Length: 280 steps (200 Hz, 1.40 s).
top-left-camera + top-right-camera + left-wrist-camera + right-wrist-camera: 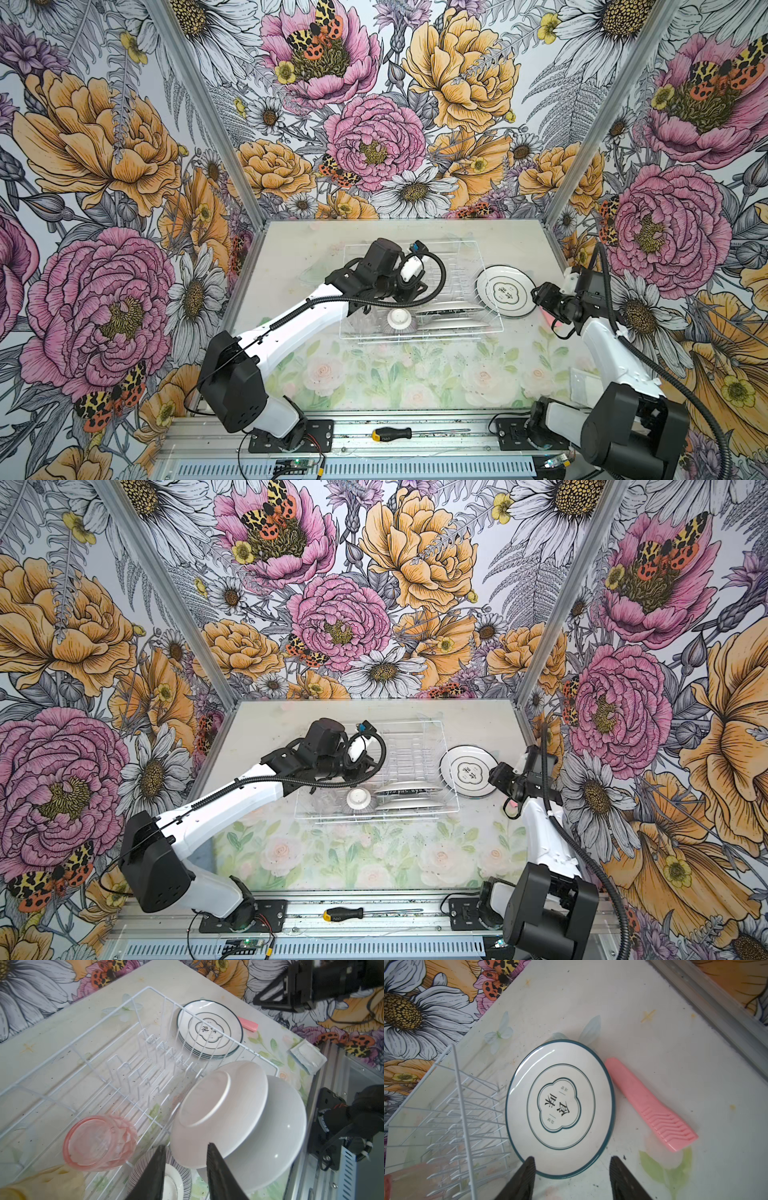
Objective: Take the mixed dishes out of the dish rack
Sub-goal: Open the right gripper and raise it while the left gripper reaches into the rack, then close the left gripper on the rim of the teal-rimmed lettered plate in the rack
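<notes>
The white wire dish rack (465,266) stands mid-table in both top views. In it, two plain white plates (218,1109) stand on edge, a pink tumbler (99,1142) stands on end, and a ribbed bowl (400,320) sits upside down. My left gripper (187,1146) hovers open above the bowl, the nearer plate's rim just beyond its fingertips. To the right of the rack, a stack of teal-rimmed plates (560,1109) lies flat on the table. My right gripper (572,1159) is open and empty at that stack's near rim.
A pink plastic handle (652,1105) lies right beside the plate stack. A white packet (305,1057) sits near the table's front right corner. A screwdriver (390,433) rests on the front rail. Flowered walls close in three sides.
</notes>
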{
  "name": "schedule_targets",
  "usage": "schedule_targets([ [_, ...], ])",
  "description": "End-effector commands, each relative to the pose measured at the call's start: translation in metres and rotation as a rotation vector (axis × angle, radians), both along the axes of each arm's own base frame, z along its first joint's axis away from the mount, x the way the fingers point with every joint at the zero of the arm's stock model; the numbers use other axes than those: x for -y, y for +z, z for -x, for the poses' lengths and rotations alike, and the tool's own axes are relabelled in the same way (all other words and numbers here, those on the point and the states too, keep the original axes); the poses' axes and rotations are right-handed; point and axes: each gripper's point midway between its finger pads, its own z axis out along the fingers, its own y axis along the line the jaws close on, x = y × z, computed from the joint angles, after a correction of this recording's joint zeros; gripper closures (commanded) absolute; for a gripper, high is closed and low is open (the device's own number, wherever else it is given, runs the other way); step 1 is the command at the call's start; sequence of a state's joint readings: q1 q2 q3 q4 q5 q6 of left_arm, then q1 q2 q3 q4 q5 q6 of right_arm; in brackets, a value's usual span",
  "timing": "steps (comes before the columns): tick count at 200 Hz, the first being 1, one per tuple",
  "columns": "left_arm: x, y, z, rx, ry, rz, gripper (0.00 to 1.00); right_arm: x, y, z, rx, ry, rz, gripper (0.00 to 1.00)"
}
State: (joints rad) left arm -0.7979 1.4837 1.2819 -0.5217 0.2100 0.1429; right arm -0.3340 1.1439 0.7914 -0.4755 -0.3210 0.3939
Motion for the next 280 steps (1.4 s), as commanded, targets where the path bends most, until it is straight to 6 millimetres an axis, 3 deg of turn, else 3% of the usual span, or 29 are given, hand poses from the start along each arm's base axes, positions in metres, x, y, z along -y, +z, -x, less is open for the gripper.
schedule_targets([
  [1,0.010,0.003,0.015,0.155,-0.103,-0.138,0.63,-0.010,0.021,0.001,0.019,0.044,0.054,0.41],
  [53,0.028,-0.005,0.027,0.241,-0.147,-0.260,0.62,-0.033,0.036,-0.004,0.056,0.104,0.057,0.42],
  [129,0.048,-0.027,0.027,0.258,-0.200,-0.368,0.63,-0.037,0.036,-0.005,0.060,0.117,0.057,0.42],
  [210,0.053,-0.040,0.005,0.348,-0.161,-0.493,0.70,-0.036,0.035,-0.003,0.058,0.114,0.062,0.42],
  [280,0.053,-0.031,-0.011,0.413,-0.098,-0.520,0.82,-0.037,0.031,-0.002,0.052,0.117,0.062,0.41],
])
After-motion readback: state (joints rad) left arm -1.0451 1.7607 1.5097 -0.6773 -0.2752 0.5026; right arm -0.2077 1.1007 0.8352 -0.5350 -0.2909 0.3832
